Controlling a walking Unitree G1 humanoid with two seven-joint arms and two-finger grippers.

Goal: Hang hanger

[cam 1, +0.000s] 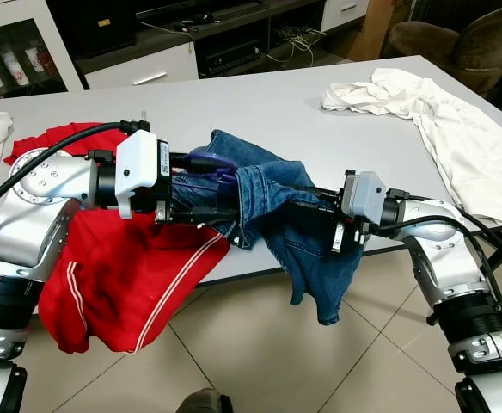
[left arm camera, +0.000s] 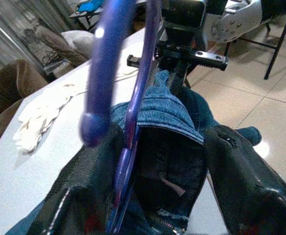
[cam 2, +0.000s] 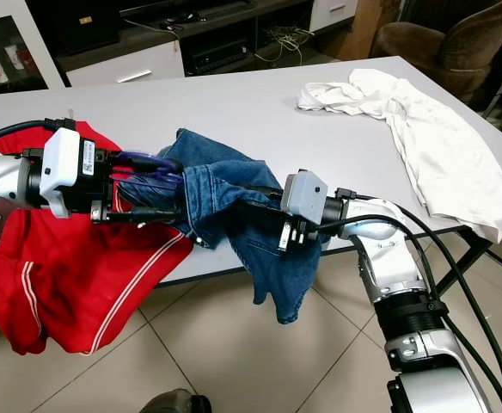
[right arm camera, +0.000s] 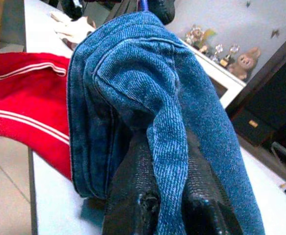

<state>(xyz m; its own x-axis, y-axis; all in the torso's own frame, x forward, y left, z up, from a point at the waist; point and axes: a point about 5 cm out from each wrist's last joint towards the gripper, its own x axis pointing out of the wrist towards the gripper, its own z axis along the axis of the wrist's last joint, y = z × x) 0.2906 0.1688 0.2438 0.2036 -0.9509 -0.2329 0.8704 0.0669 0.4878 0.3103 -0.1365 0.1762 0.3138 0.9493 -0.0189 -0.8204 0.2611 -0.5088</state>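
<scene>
While both arms reach inward over the near edge of the worktop (cam 1: 260, 107), the piece that matters hangs between them: a pair of blue jeans (cam 1: 298, 228) draped across the gap, its loose end dropping past the edge toward the tiled floor (cam 1: 260, 353) at about 6 o'clock. From the right pincer (right arm camera: 170, 196) the jeans lie straight ahead, toward 9 o'clock in the head views, and a fold of denim runs down between its two black fingers (right arm camera: 133, 196), which are pressed in on the cloth from either side. From the left pincer (cam 1: 201, 194) the task's thing, a purple hanger (cam 1: 206, 161), points toward 3 o'clock, its long axis running roughly along the line that joins the two arms. In the left wrist view the hanger's bar (left arm camera: 133, 112) stands between the fingers (left arm camera: 241, 176), which are set somewhat apart with the waistband bunched in the gap; the bar lies along one finger only and is not gripped between them. The left arm is therefore the nearer one to the hanger, and the coming move turns on sliding denim along that axis.

Just under the left arm a red garment (cam 1: 122, 275) with white stripes spills over the worktop's edge. Farther off, toward 1 o'clock, a white garment (cam 1: 431, 112) lies spread on the grey surface, well apart from both arms.
</scene>
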